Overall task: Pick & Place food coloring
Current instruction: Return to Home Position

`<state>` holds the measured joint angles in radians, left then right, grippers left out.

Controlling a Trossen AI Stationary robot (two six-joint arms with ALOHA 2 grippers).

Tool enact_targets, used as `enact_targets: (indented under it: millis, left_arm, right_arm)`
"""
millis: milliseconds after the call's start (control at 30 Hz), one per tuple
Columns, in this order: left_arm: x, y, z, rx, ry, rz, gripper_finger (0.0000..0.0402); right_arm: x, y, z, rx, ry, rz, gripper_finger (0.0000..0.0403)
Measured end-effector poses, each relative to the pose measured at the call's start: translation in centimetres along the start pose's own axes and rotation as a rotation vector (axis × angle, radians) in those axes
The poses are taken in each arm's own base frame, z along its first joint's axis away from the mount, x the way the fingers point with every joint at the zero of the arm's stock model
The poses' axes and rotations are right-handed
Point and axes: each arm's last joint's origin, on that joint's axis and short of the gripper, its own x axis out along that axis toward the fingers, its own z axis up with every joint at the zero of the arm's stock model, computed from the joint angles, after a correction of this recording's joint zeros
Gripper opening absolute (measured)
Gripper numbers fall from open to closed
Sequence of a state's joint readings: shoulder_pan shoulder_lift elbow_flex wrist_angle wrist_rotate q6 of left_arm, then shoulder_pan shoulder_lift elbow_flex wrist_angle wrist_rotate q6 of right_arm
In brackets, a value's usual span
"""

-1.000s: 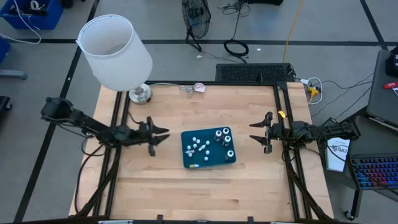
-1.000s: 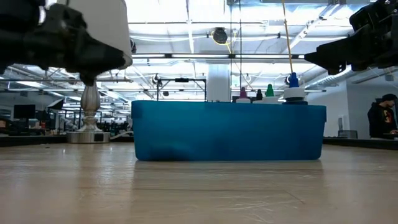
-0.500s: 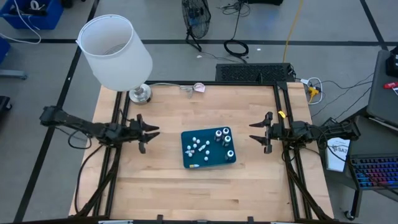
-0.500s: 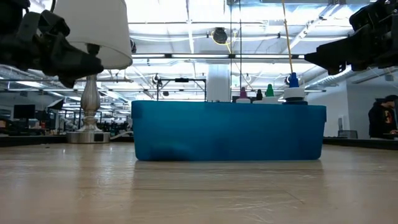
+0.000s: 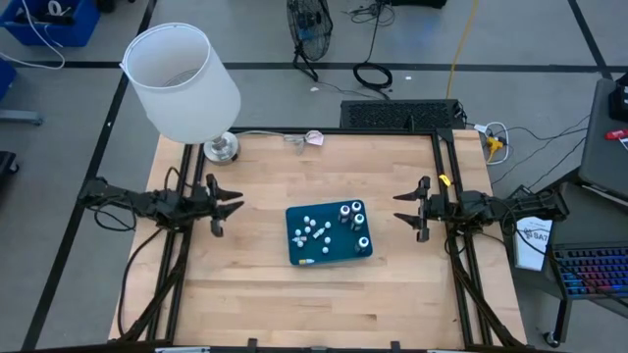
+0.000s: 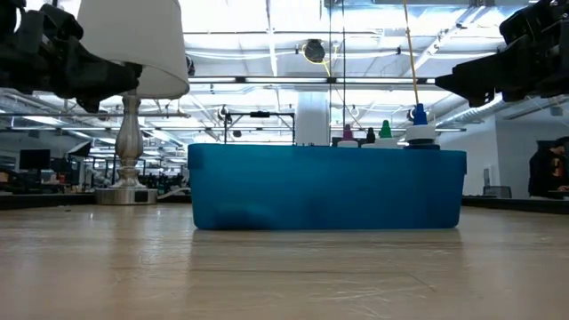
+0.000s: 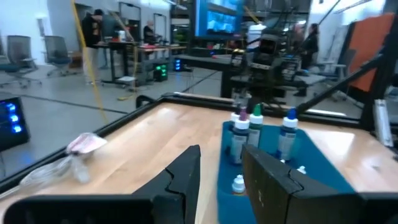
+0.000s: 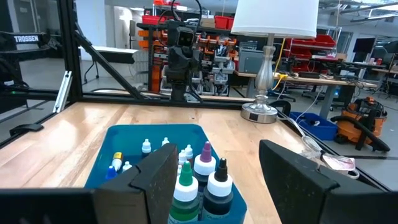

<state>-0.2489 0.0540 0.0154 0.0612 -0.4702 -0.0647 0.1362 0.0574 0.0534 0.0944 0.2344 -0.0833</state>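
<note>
The flat teal-blue tray (image 5: 329, 233) lies on the wooden table's middle. In it stand dark food coloring bottles (image 5: 351, 214) with white and coloured caps, beside several small whitish pieces (image 5: 309, 230). My left gripper (image 5: 222, 204) hovers open over the table left of the tray, pointing at it. Its wrist view shows the bottles (image 7: 240, 134) ahead of the fingers (image 7: 186, 174). My right gripper (image 5: 406, 208) hovers open to the right of the tray, also facing it, with the bottles (image 8: 205, 167) close in front. In the low view the bottle tops (image 6: 384, 132) rise above the tray wall (image 6: 324, 188).
A lamp with a white shade (image 5: 182, 83) stands on its metal foot (image 5: 221, 148) at the table's far left corner. The lamp's bundled cord lies near the far edge. Black frame rails (image 5: 186, 245) run along both table sides. Bare wood lies near and far of the tray.
My left arm has drawn back from the tray toward the table's left edge, its gripper staying open. The right arm, the tray and the bottles have kept still.
</note>
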Motion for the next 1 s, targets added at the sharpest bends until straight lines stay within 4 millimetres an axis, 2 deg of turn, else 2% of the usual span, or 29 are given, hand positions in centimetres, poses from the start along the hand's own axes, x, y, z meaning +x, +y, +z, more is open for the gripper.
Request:
enact_targets:
  millis: [1000]
  left_arm:
    - [0.07,0.02,-0.01,0.000,-0.004,0.020,0.0120]
  right_arm:
    - [0.00,0.00,0.00,0.000,0.000,0.000,0.0212]
